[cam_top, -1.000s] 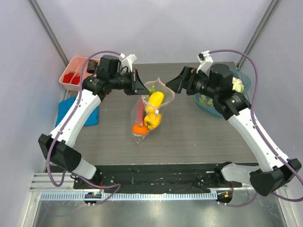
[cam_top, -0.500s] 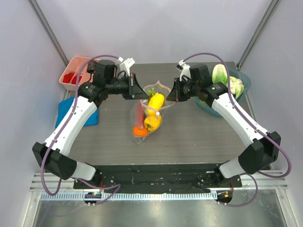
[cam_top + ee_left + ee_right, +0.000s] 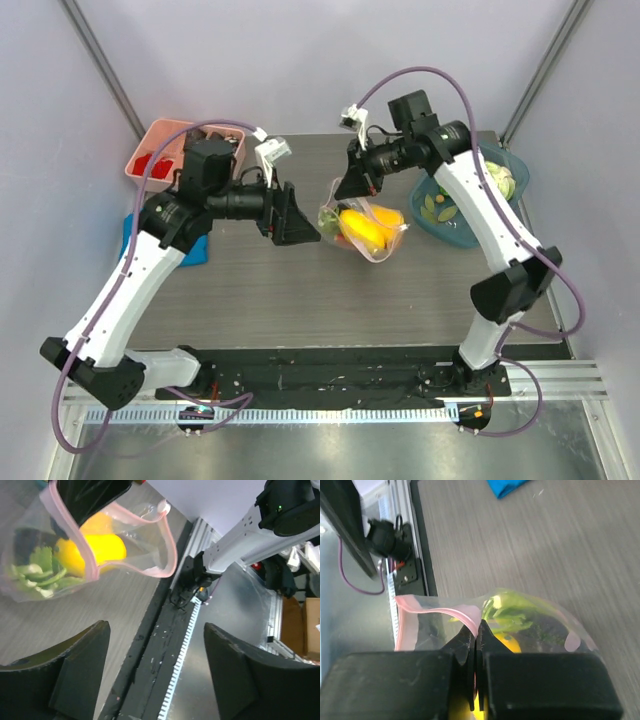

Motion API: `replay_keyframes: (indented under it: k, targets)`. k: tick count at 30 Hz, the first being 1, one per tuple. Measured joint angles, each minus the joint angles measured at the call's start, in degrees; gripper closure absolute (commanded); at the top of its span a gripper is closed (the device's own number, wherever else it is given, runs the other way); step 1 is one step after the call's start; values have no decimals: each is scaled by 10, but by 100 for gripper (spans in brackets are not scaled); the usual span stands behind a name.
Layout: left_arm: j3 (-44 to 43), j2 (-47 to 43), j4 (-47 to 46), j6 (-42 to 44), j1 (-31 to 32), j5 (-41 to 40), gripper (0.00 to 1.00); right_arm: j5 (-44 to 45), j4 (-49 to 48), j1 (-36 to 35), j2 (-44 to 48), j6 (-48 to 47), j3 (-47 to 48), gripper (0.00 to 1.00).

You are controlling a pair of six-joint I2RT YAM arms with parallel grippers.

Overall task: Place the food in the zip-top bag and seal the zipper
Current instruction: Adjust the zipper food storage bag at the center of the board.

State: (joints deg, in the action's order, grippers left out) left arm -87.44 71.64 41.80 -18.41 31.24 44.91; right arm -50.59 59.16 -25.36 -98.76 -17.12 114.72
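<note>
Right hand (image 3: pixel 476 630) pinches the zipper (image 3: pixel 440 611), holding the zip-top bag (image 3: pixel 385 240) mouth-up so the food (image 3: pixel 365 222) stays inside. Left hand (image 3: pixel 300 213) is spread and empty, just left of the bag.

Bright, even light; wrist views slightly blurred.

The right pincer (image 3: pixel 476 626), clamped on the zip-top bag (image 3: pixel 530 615), hid the bag's lower part and most of a yellow fruit (image 3: pixel 506 641) behind its own fingers. Beyond it, a blue cloth (image 3: pixel 512 486) was cut by the top edge. Ahead of the left pincer (image 3: pixel 155 630), the bag ran off the frame's left side. A dark item (image 3: pixel 25 540) inside it was too blurred to name.
</note>
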Motion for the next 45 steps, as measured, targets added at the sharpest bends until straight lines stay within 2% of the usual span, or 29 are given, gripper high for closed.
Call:
replay_keyframes:
  k: [6, 9, 13, 18, 24, 28, 29, 31, 32, 35, 36, 42, 45]
  targets:
    - [-15, -29, 43, 154, -7, -10, 13, -32, 63, 0, -105, -64, 19, 99]
    - [-16, -51, 64, 255, 48, -38, 14, -42, 68, -1, -127, -65, 21, 99]
    - [-14, -53, 82, 389, 156, -97, 15, -55, 68, -3, -128, -62, 37, 99]
    - [37, -42, 84, 568, 248, -179, 16, -61, 67, -3, -127, -57, 47, 99]
    - [103, -5, 47, 696, 263, -240, 13, -63, 67, -3, -127, -51, 47, 99]
    - [143, 18, -11, 748, 263, -274, 17, -65, 67, -4, -127, -50, 47, 99]
    - [159, 25, -36, 762, 263, -287, 19, -66, 68, -4, -127, -50, 47, 99]
    - [181, 35, -67, 787, 263, -304, 42, -67, 68, -4, -127, -50, 47, 99]
    - [190, 41, -79, 798, 263, -312, 61, -68, 68, -4, -127, -50, 47, 99]
    - [192, 56, -81, 816, 263, -322, 84, -73, 68, -4, -127, -50, 47, 99]
    - [178, 60, -70, 812, 263, -318, 99, -75, 69, -5, -127, -49, 47, 99]
    - [50, 61, -17, 701, 263, -298, 100, -94, 54, -16, -125, -10, 61, 99]
    - [35, 40, -12, 646, 262, -288, 100, -105, 30, -29, -116, 14, 57, 99]
